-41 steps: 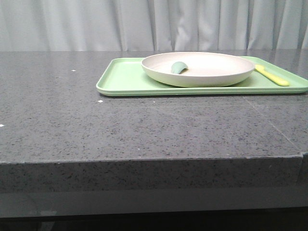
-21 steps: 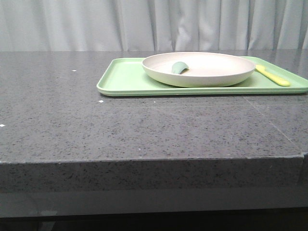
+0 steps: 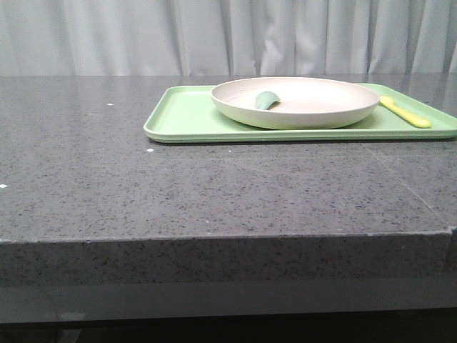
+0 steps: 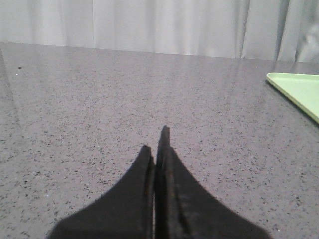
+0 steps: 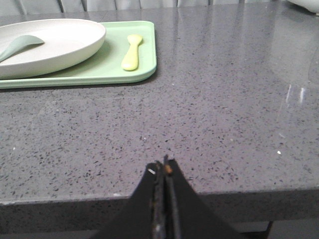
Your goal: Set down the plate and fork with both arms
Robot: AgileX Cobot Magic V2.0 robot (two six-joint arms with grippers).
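**benchbot42:** One plate (image 3: 314,107), one fork (image 3: 405,113), one tray (image 3: 182,118), that's the whole count on the table (image 3: 178,193); plus one grey-green utensil (image 3: 265,100) lying inside the plate. The plate is big, round, shallow, cream-white with a raised rim and a matte plastic look; it sits on the flat rectangular light-green tray, which has a low lip and rounded corners. The fork is small, pale yellow, plastic-looking; it lies flat on the tray just beside the plate on the right, not touching it as far as I can tell; tines are too small to make out.

**gritty_stone:** What's the table surface like? And the arms?

**benchbot42:** Dark grey speckled stone, polished enough to catch reflections, with a thick squared front edge; pale pleated curtain (image 3: 214,36) behind it. Two arms, neither one visible from the front; only the wrist cams show them. Left end effector (image 4: 157,144) is black, its two angular fingers tapering to points and pressed together, nothing between them; it hangs over bare table with just a corner of the tray at the edge of its view. Right end effector (image 5: 163,169) is the same deal; fingers closed tight, gripping nothing, sitting near the front edge of the table; the tray, plate and fork lie well apart from it, further back.

**gritty_stone:** So both things sit on the tray, nobody touching them.

**benchbot42:** Yep.
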